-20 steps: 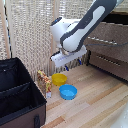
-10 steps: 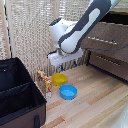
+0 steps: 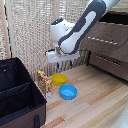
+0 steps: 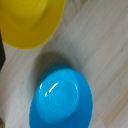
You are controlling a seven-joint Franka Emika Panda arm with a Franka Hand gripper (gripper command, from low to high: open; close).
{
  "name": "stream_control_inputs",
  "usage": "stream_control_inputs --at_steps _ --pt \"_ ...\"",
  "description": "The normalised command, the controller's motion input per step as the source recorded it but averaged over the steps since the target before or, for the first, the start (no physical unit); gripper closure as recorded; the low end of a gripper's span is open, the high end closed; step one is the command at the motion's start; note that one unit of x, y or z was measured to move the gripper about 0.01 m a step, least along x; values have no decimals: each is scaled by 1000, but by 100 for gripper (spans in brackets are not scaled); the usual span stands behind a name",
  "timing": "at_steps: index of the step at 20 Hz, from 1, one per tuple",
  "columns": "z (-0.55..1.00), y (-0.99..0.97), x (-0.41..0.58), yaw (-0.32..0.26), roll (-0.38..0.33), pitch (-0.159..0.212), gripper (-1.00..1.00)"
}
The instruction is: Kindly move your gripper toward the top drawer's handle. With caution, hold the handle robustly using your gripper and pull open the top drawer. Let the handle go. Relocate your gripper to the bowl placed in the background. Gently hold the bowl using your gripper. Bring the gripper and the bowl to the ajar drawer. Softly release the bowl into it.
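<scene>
The yellow bowl (image 3: 59, 78) sits on the wooden floor in front of the woven screen. It also fills one corner of the wrist view (image 4: 30, 20). My gripper (image 3: 63, 66) hangs just above it and empty; its thin fingers look spread apart. They do not show in the wrist view. The wider blue bowl (image 3: 68, 92) lies beside the yellow one, nearer the camera, and shows in the wrist view (image 4: 62, 102). The top drawer (image 3: 107, 42) with its pale handle (image 3: 103, 40) stands out from the dresser at the exterior view's right, with a dark gap above its front.
A large black case (image 3: 17, 97) stands at the exterior view's left. A small patterned toy figure (image 3: 44, 80) stands between the case and the bowls. A lower brown drawer front (image 3: 111, 64) is under the top one. The woven screen (image 3: 30, 35) closes the back.
The arm has sunk slightly toward the yellow bowl. The bowls and the drawer have not moved.
</scene>
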Motion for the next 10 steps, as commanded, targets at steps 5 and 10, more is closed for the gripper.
stream_control_inputs --at_steps 5,10 --pt "2 -727 43 -34 192 5 -100" --pt "-556 -165 -61 -46 26 36 -100"
